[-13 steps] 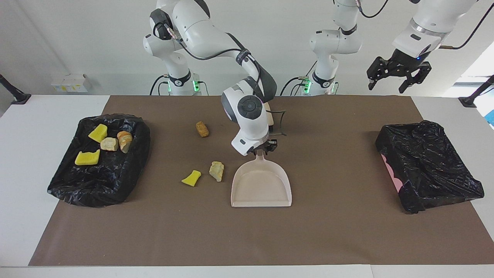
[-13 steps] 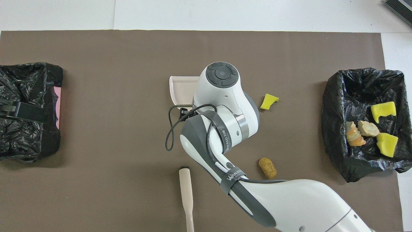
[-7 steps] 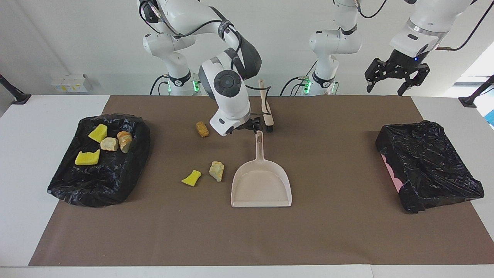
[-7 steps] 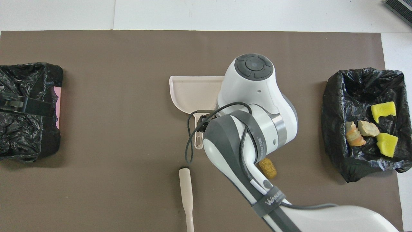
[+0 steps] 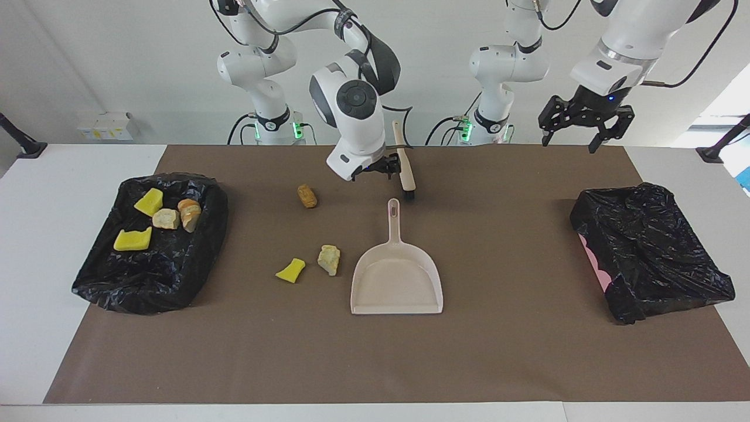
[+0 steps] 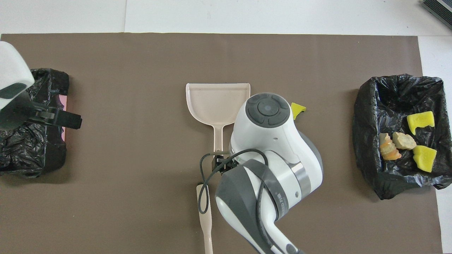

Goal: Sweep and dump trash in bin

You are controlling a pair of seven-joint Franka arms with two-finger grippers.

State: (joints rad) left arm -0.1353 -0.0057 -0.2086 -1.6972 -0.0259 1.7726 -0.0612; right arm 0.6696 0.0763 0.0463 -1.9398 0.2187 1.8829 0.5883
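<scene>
Three pieces of trash lie on the brown mat: a brown chunk (image 5: 306, 196), a pale lump (image 5: 329, 259) and a yellow sponge piece (image 5: 291, 271) (image 6: 298, 109). The beige dustpan (image 5: 396, 275) (image 6: 217, 100) sits beside the pale lump, its handle pointing toward the robots. Nearer to the robots lies the beige brush (image 5: 404, 167) (image 6: 204, 218). My right gripper (image 5: 382, 169) (image 6: 219, 165) hangs open and holds nothing, well above the mat beside the brush. A black-lined bin (image 5: 193, 258) (image 6: 367, 141) at the right arm's end holds several scraps. My left gripper (image 5: 577, 130) (image 6: 53, 118) waits open, high up.
A second black-lined bin (image 5: 650, 252) (image 6: 31, 155) stands at the left arm's end, with no scraps showing in it. In the overhead view the right arm's wrist covers the pale lump and the brown chunk. The mat ends short of the white table edges.
My right gripper has left the dustpan's handle, risen and drawn back toward the robots, to beside the brush. The dustpan stays put. The left gripper drifted slightly toward the table's middle.
</scene>
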